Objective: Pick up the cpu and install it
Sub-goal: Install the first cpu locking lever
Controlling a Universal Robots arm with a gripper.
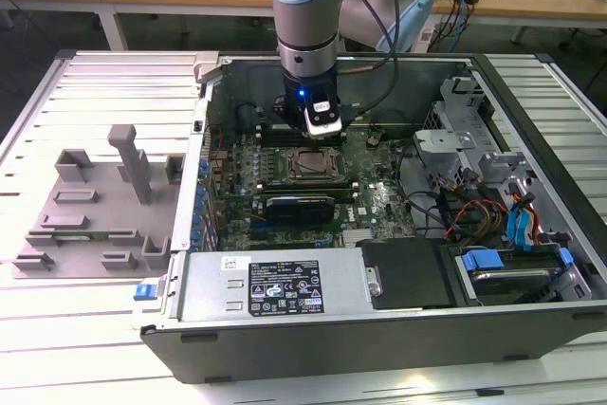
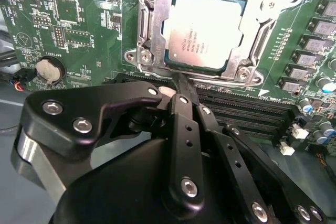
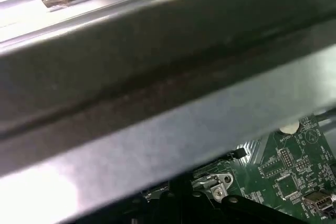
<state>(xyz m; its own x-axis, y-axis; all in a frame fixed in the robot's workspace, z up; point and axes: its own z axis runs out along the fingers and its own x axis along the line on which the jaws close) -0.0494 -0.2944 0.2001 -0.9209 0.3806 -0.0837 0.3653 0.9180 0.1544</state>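
black hand, clenched on nothing, hovers just beside the socket where the cpu sits seated. placement looks done; securing the chip calls for closing the frame.

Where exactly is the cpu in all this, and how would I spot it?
Start at the open computer case and find the green motherboard inside. Just beyond the robot's gripper sits a metal socket frame, and the cpu lies inside it. It is the one flat, shiny silver square there, unlike the long black memory slots beside it.
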